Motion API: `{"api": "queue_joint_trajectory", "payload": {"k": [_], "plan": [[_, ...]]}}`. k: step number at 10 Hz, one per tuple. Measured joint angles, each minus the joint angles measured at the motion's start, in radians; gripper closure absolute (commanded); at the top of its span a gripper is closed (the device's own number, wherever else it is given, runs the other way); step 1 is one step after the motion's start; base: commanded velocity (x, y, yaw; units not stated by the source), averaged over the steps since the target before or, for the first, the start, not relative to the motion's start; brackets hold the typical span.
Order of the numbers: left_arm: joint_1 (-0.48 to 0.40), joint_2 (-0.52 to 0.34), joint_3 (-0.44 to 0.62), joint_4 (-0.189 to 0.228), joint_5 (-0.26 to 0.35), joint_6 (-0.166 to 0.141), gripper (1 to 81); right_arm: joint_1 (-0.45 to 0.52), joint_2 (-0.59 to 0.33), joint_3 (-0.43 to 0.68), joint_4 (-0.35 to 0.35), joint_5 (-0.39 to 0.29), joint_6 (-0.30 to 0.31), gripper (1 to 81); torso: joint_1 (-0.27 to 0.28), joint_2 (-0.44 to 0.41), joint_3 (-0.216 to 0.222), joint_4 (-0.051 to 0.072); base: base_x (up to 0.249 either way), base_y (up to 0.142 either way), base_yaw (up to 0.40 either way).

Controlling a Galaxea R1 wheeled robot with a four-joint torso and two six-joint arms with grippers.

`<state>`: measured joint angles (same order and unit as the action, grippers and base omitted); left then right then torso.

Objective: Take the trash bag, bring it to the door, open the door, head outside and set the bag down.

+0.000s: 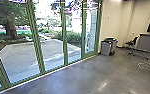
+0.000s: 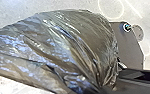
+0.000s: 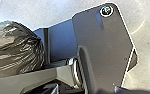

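Note:
Large in the left wrist view is the shiny dark trash bag (image 2: 73,42), its plastic drawn into tight folds at the left gripper (image 2: 101,88), which is shut on it. Part of the same trash bag (image 3: 13,50) appears in the right wrist view, beside the robot's own dark plate. How the right gripper stands cannot be made out. In the head view a green-framed glass door (image 1: 90,53) stands at the far end of a glass wall, closed as far as I can see.
Green posts (image 1: 38,42) divide the glass wall along my left. Beyond it lie a paved yard (image 1: 21,57) and a tree (image 1: 11,27). Grey bins (image 1: 108,47) stand by the wall near the door. An office chair (image 1: 132,45) and a white cable (image 1: 144,66) are at the right.

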<state>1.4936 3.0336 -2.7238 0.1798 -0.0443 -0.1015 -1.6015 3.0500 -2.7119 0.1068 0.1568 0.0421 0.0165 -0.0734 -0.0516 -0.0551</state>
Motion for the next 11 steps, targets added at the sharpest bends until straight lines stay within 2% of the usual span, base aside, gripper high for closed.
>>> {"api": "queue_joint_trajectory", "payload": {"k": [3, 11], "plan": [[0.000, 0.000, 0.000, 0.000, 0.000, 0.000, 81.1, 0.000, 0.000, 0.000, 0.000, 0.000, 0.000, 1.0, 0.000, 0.000, 0.000, 0.000, 0.160, 0.000, 0.000], [-0.002, -0.003, 0.000, 0.000, -0.001, 0.000, 81.1, -0.005, 0.003, -0.004, 0.000, 0.000, 0.000, 1.0, 0.000, 0.000, 0.000, 0.000, 0.160, -0.066, 0.000]]}}
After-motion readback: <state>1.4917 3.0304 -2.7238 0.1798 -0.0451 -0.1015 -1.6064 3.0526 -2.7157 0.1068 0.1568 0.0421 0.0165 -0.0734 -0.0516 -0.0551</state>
